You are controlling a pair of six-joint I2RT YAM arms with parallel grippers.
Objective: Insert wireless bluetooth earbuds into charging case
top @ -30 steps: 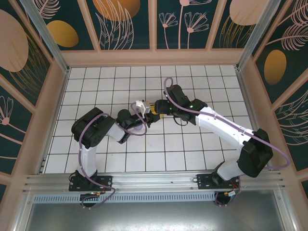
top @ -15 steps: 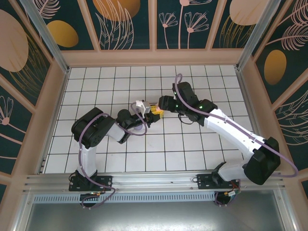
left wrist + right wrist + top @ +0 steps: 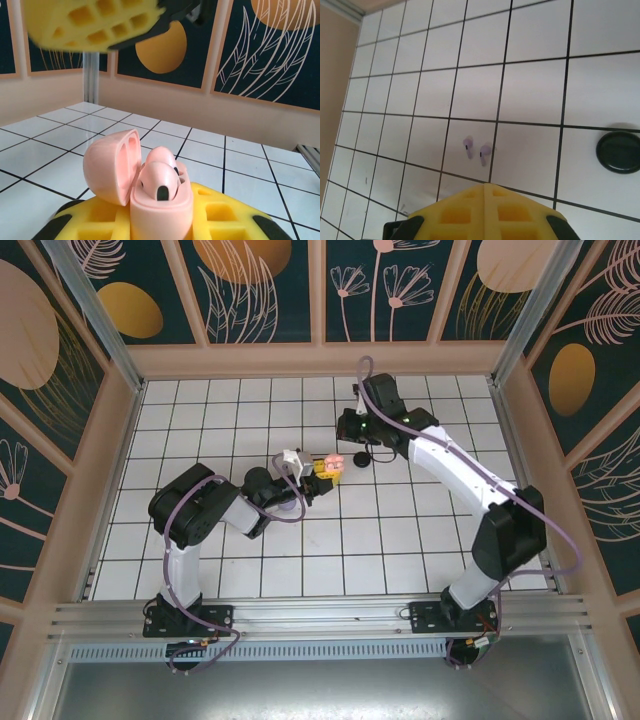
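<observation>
The pale pink earbuds [image 3: 158, 176] sit in the wells of the pink charging case [image 3: 161, 212], their rounded heads showing above its rim, the nearer one with a dark oval patch facing the left wrist camera. The case's lid [image 3: 112, 167] is swung open and leans off to the left. The case stands upright, clamped between the yellow pads of the left gripper [image 3: 161, 227], one pad on each side of it. From above, case and gripper are near the middle of the white tiled table [image 3: 200, 420]. A second pair, the lilac-grey earbuds [image 3: 476, 150], lies loose on one tile, the two pieces side by side and not touching, stems pointing roughly the same way. They are just beyond the tips of the right gripper [image 3: 485, 192], whose yellow fingers are pressed together with nothing between them. That gripper hangs over the table, beyond and slightly right of the held case in the top view. A black round disc [image 3: 621, 151] rests on a tile well to the right of the lilac pair, across a grid line. Painted wall panels [image 3: 270, 290] with leaves and orange ovals enclose the table.
</observation>
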